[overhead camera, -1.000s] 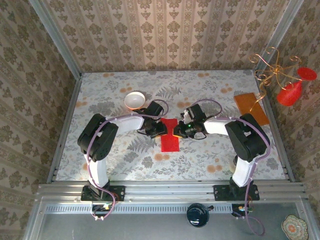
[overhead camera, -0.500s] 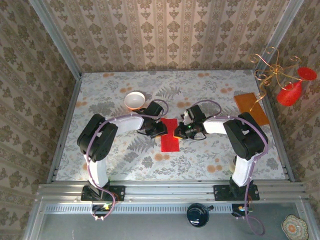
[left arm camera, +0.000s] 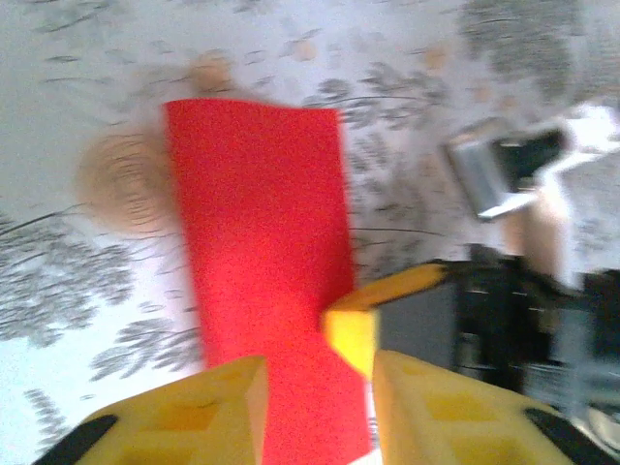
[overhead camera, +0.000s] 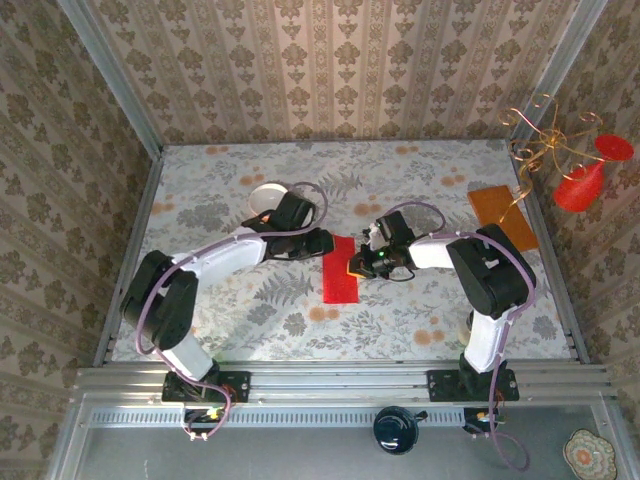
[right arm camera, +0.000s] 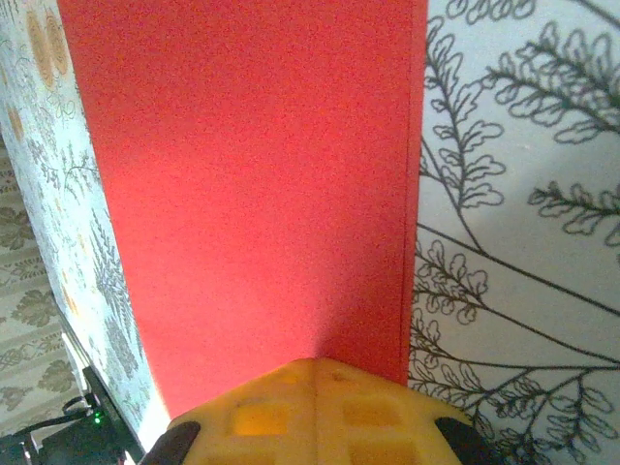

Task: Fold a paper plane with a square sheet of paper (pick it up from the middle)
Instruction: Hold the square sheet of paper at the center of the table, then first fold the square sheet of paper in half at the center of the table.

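Square sheet of paper [overhead camera: 339,275] is lying halved on the counter [overhead camera: 250,320]. My right pincer [overhead camera: 356,266], pressed together, is bearing on its right edge, and my left pincer [overhead camera: 319,241] is hovering spread. The plane folds are likely remaining.

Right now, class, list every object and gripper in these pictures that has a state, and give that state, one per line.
Red paper: folded into a narrow strip, flat on the table.
Left gripper: open, over one end of the paper.
Right gripper: shut, tip pressed on the paper's edge.
White bowl: upright, partly hidden by the left arm.
Orange board: lying flat.
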